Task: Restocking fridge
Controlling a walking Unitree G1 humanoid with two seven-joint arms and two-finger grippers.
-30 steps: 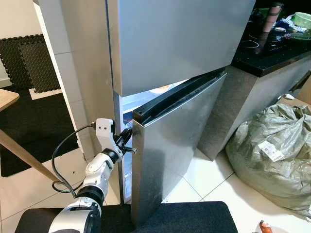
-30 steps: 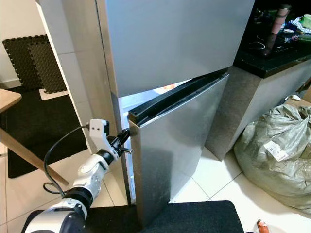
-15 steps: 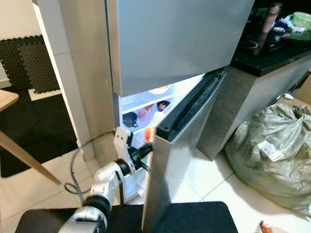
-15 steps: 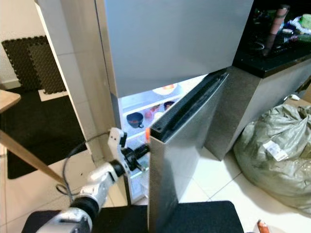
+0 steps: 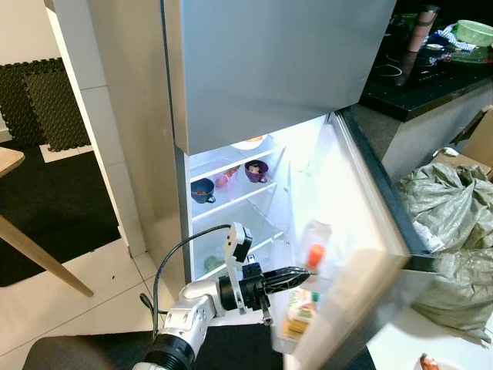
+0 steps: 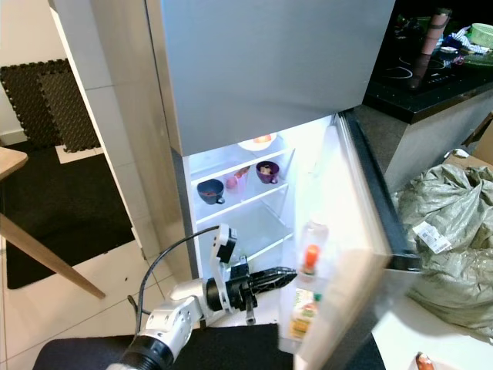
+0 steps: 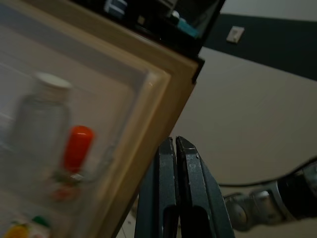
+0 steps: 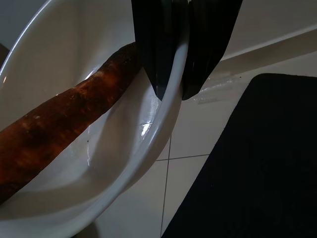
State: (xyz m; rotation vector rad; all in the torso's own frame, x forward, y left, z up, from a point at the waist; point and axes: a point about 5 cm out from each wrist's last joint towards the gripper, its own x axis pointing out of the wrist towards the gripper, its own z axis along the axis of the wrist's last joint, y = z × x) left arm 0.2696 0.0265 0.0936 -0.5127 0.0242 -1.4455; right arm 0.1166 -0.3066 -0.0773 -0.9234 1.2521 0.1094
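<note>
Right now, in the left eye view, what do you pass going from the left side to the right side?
Wooden table → dark blue cup → purple bowl → left gripper → fridge door → stuffed sack.

Left arm: silver, extended forward and low, wrist-mounted white camera with a looping black cable. Left gripper [image 5: 296, 272]: 2 black fingers [image 7: 190, 178] pressed together, pointing level to the robot's right. Right gripper [image 8: 171, 89]: 2 black fingers [image 8: 205, 44] pinched on the rim of a white bowl [image 8: 74, 188].
</note>
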